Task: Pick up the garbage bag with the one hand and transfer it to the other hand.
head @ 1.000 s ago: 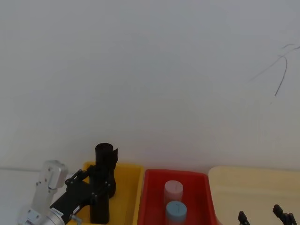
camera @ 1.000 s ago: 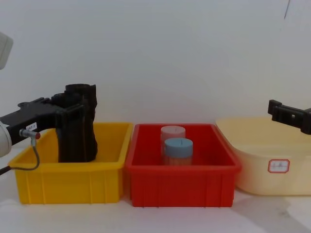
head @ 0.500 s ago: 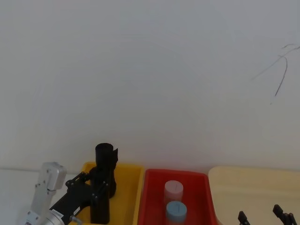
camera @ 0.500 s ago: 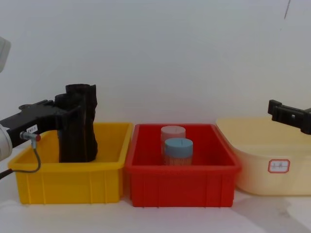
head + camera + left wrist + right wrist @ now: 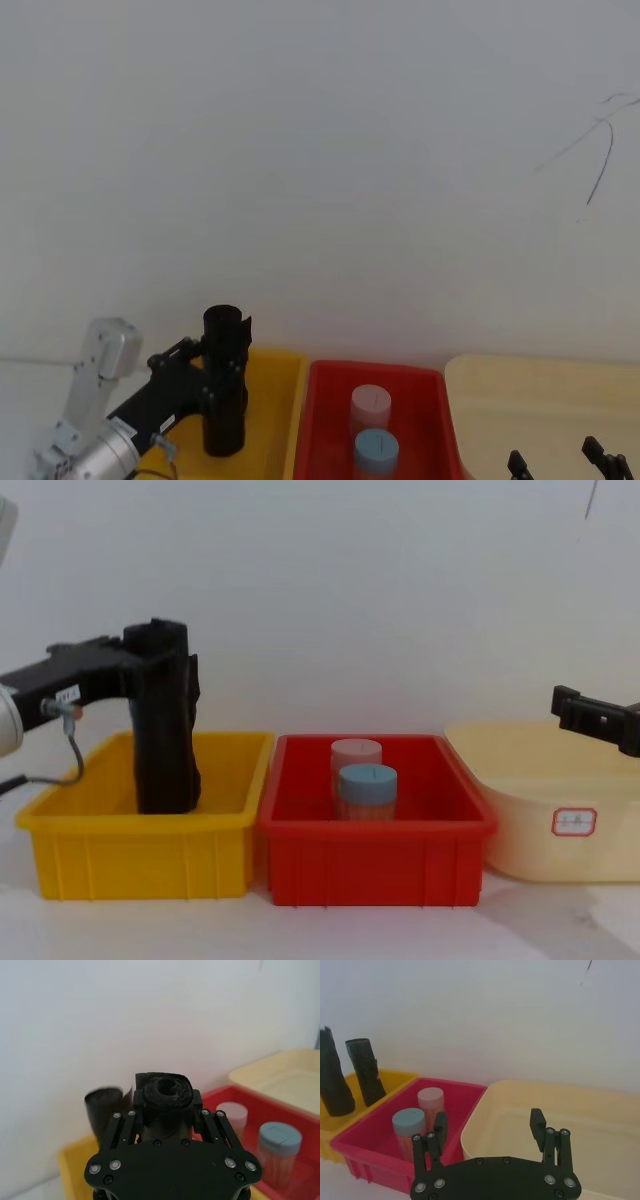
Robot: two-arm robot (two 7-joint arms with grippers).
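Bag (image 5: 160, 750) gripped by L end effector (image 5: 167, 1104), not yet clear of yellow bin (image 5: 130, 850). R end effector (image 5: 489, 1124) held wide, well apart; handover pending.

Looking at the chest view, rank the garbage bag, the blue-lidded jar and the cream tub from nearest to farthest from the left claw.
1. garbage bag: gripped in the left claw, at the yellow bin on the left.
2. blue-lidded jar: in the red bin, centre.
3. cream tub: far right, below the open right claw.
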